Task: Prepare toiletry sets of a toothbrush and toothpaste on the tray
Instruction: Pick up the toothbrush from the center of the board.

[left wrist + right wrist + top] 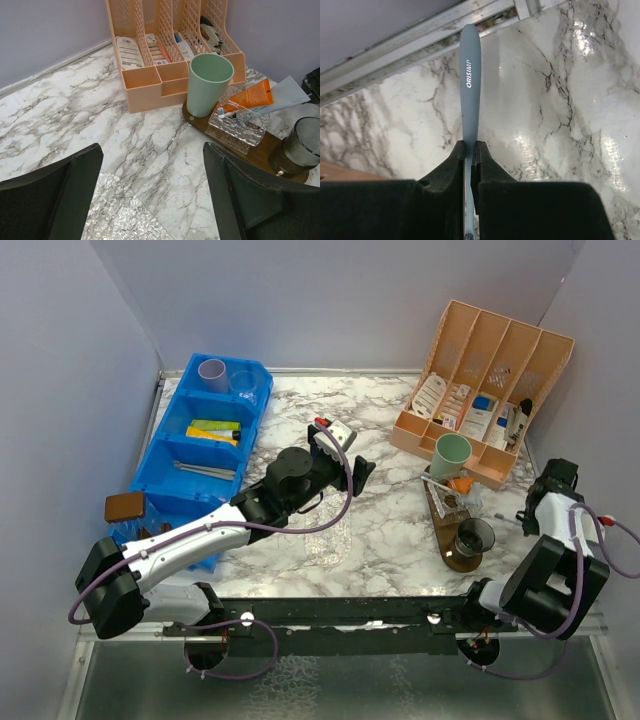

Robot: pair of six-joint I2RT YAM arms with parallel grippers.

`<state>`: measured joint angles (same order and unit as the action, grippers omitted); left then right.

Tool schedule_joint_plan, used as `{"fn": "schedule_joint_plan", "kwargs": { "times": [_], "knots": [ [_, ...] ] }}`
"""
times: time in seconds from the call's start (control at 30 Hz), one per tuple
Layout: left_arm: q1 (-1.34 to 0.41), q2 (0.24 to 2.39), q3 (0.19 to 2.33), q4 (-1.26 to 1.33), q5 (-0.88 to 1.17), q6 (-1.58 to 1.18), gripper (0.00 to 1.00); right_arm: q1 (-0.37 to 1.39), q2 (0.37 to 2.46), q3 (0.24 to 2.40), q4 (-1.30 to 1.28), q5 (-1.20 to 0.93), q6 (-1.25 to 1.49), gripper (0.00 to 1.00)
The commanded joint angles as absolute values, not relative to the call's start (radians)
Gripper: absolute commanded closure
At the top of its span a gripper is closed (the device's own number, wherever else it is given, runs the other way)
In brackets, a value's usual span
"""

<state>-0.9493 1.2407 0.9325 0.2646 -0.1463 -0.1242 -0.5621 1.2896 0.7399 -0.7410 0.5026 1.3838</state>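
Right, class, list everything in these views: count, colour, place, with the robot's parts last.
wooden tray: one, brown, right of table
mint cup: one, green, upright on tray
smoky cup: one, dark, tray's near end
orange tube: one, orange, lying beside mint cup
organiser: one, peach, far right corner
blue bin: one, blue, left side
lilac cup: one, lilac, in bin's far compartment
clear cup: one, clear, beside lilac cup
grey toothbrush: one, grey, gripped by right tool
left tool: one, black, open above table
right tool: one, black, shut on grey toothbrush
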Motion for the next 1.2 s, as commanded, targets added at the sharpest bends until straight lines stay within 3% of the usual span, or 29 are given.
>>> {"fn": "schedule_joint_plan", "kwargs": {
  "times": [0.0,0.17,0.67,0.87,1.17],
  "knots": [
    [-0.951,1.249,0.922,0.299,-0.126,-0.142,0.15,-0.564,1.222,0.788,-0.751,0.509,1.401,0.99],
    [-0.951,1.250,0.922,0.299,-0.123,-0.142,0.15,-0.564,1.203,0.846,-0.773,0.500,1.375,0.99],
    [-0.951,1.243,0.926,0.296,-0.127,-0.137,0.15,-0.559,1.128,1.034,-0.710,0.196,1.197,0.99],
    [-0.951,1.235,0.928,0.294,-0.130,-0.128,0.15,-0.460,1.167,1.084,-0.651,0.023,1.140,0.99],
    [-0.951,1.260,0.941,0.284,-0.098,-0.102,0.15,-0.294,1.175,1.172,-0.662,-0.066,1.141,0.99]
  ]
}}
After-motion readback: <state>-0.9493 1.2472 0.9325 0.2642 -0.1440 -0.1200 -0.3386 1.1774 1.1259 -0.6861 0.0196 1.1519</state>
